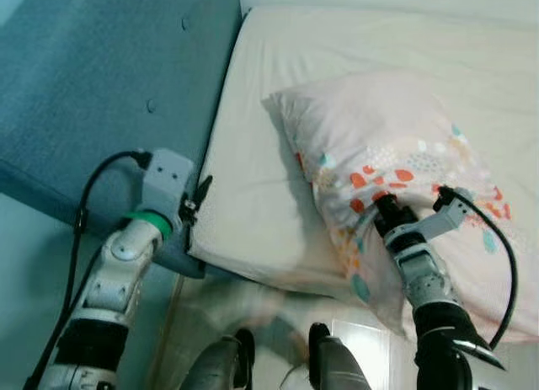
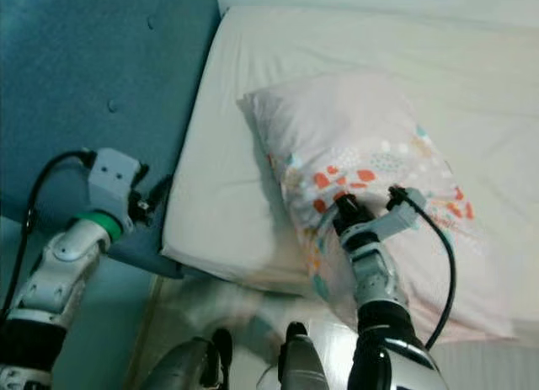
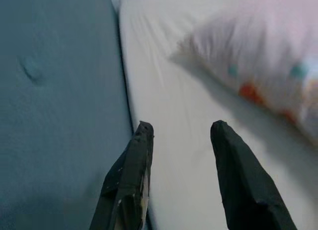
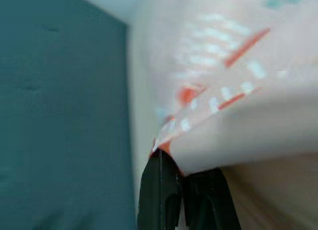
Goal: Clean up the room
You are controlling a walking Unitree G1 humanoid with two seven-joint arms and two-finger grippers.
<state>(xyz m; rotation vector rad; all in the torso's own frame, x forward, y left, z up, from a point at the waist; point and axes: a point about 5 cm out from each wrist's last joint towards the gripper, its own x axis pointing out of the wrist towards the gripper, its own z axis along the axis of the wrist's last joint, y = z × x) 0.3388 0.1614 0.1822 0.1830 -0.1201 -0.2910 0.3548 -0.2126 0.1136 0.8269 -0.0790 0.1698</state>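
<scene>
Left gripper (image 1: 202, 195) at the mattress's left edge, right by the teal headboard (image 1: 101, 78); left arm bent up from low left, wrist raised, black fingers (image 3: 130, 175) spread apart and holding nothing, tips pointing along the seam between headboard and mattress (image 1: 253, 179). Pillow (image 1: 396, 162) lying on the white mattress, right of centre, long axis running diagonally from a corner up near the mattress's middle down to the mattress's near right edge, lower end overhanging that edge slightly. Pillow pale pink, puffy, with orange, teal and white dots and leaf shapes clustered on the near half; far half mostly plain. Right gripper (image 1: 381, 206) at the pillow's near left side, arm reaching up from the bottom right, wrist straight, cable looping off it. In the right wrist view, fingers (image 4: 158, 190) closed tight together pinching a fold of the pillow's patterned fabric, cloth bunched over the tips. Robot's legs blurred below the mattress's near edge.
</scene>
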